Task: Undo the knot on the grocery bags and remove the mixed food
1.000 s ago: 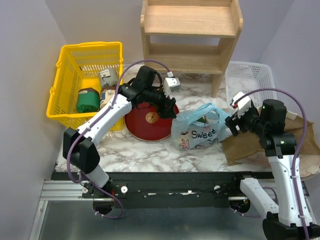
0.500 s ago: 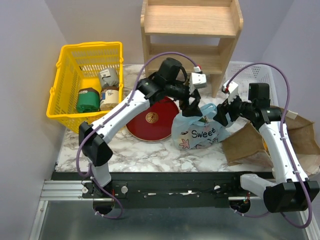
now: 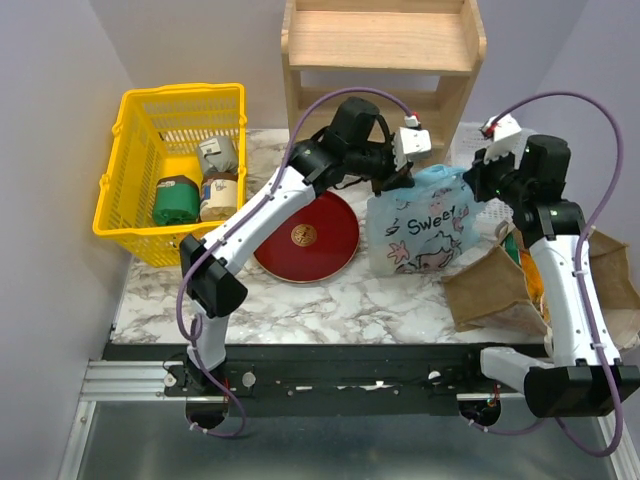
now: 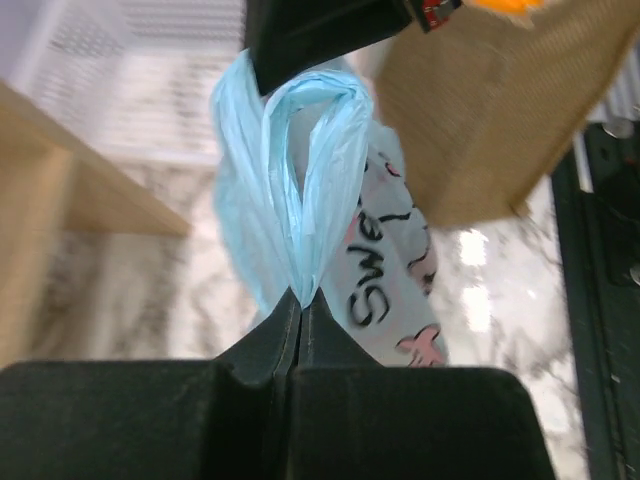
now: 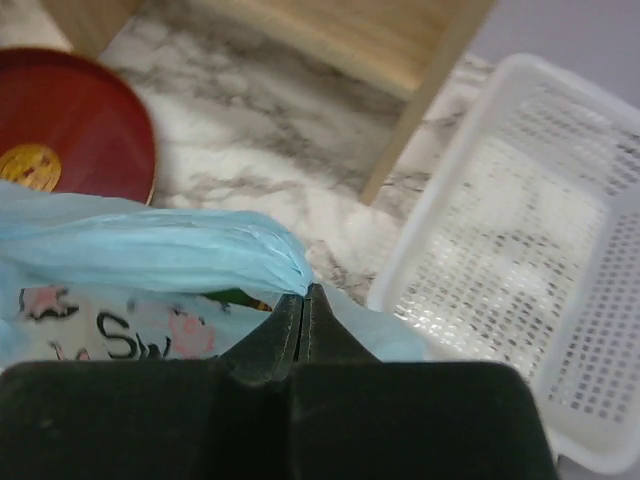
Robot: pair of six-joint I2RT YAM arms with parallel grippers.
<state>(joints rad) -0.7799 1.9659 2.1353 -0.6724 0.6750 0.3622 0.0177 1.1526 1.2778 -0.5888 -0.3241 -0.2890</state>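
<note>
The light-blue grocery bag printed "Sweet" hangs stretched between my two grippers, its top pulled up. My left gripper is shut on one twisted blue ear of the bag, with the fingertips pinching the plastic. From the right, my right gripper is shut on the other bunched ear. Something green with an orange edge shows inside the bag. The brown paper bag lies on its side at the right, with something orange at its mouth.
A red plate lies left of the blue bag. The yellow basket with jars and packs stands at the far left. A wooden shelf stands at the back and a white mesh tray at the back right.
Both grippers have shut on the blue bag's ears. They have moved up and toward the back, and the bag has lifted and stretched taller between them.
</note>
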